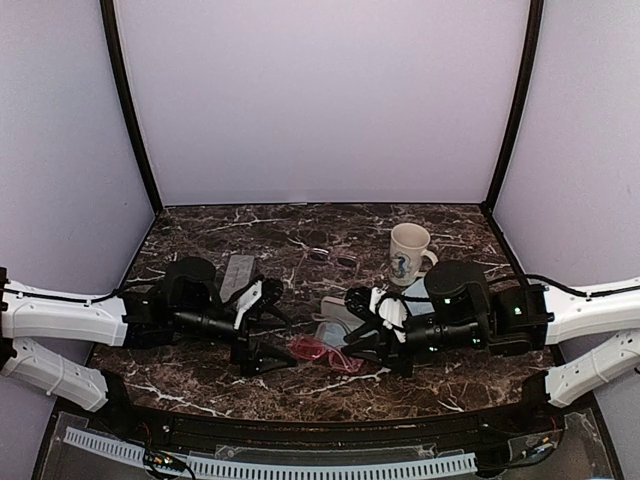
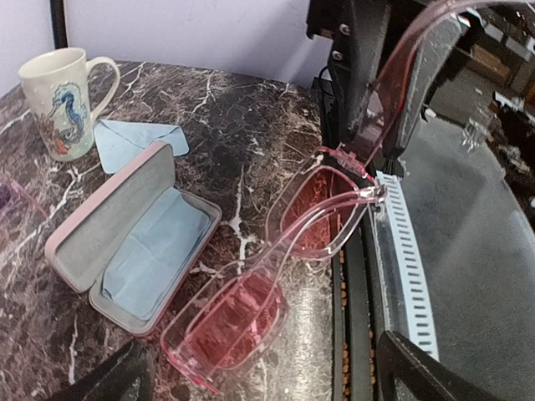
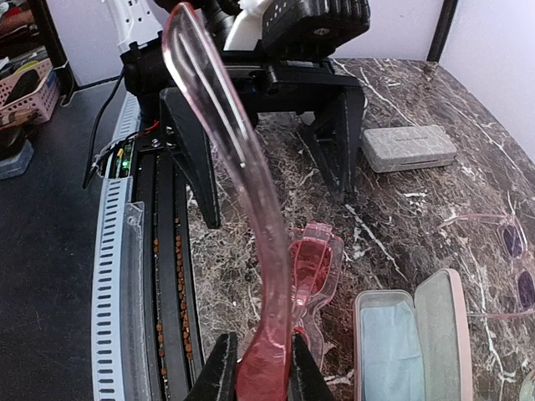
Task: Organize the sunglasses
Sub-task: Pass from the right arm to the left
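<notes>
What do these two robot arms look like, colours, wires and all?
The left arm and right arm have white shells near the bases, chunky black joints further out. The left gripper and right gripper are black, with wedge-shaped fingers and white parts. Black cables run along both; green lights glow on the right arm.

Pale lilac panels [image 1: 320, 100] close the bench in at the back and on both sides, joined at the back corners by black posts [image 1: 128, 110]. The bench top [image 1: 250, 225] is dark brown marble veined with white. A white slotted strip [image 1: 300, 467] runs along its near edge. The light is soft and even.
</notes>
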Robot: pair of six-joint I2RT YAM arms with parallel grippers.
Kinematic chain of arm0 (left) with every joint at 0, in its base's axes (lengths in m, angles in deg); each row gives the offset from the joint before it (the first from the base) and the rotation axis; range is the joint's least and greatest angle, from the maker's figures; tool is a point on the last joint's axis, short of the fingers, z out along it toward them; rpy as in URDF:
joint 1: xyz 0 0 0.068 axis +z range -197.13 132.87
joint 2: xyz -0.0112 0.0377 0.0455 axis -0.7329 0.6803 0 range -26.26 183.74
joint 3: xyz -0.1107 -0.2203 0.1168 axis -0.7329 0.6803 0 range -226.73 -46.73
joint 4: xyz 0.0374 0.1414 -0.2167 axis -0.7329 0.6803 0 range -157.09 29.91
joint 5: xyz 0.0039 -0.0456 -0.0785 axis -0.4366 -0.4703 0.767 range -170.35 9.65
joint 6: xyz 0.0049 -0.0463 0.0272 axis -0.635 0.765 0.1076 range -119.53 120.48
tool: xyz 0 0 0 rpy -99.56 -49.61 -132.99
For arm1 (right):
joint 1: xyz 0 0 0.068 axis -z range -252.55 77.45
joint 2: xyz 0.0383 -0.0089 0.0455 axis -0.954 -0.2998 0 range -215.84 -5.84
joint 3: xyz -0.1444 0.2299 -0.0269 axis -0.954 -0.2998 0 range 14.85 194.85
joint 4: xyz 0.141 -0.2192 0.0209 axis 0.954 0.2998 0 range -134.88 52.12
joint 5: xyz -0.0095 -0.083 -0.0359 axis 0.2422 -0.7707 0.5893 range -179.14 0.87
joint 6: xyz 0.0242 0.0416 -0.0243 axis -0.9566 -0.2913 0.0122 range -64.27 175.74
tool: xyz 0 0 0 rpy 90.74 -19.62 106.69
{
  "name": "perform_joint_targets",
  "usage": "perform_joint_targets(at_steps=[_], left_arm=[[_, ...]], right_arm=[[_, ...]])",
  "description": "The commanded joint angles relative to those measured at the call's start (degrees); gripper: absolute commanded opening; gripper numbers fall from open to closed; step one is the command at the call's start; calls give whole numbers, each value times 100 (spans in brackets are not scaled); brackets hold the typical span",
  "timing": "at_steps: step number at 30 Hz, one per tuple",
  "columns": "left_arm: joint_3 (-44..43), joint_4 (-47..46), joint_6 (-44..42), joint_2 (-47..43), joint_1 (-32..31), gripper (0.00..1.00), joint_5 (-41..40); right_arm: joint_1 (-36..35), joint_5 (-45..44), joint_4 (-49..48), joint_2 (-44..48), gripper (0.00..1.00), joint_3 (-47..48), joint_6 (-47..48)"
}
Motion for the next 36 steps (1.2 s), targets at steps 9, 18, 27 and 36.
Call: perform_joint_targets(at_steps=[9, 18, 27, 36], left_arm=[[-49, -206, -2119, 543, -98, 95, 259], [-218, -112, -2316, 896, -154, 93, 600], [-379, -53, -2278, 1123, -159, 70, 798], [-167, -359, -2161, 949, -158, 69, 779]], right_arm=[[61, 803, 90, -32, 0, 325, 255], [65, 862, -36, -12, 0, 257, 198], [65, 767, -156, 135, 0, 156, 116], [74, 709, -203, 199, 0, 73, 84]])
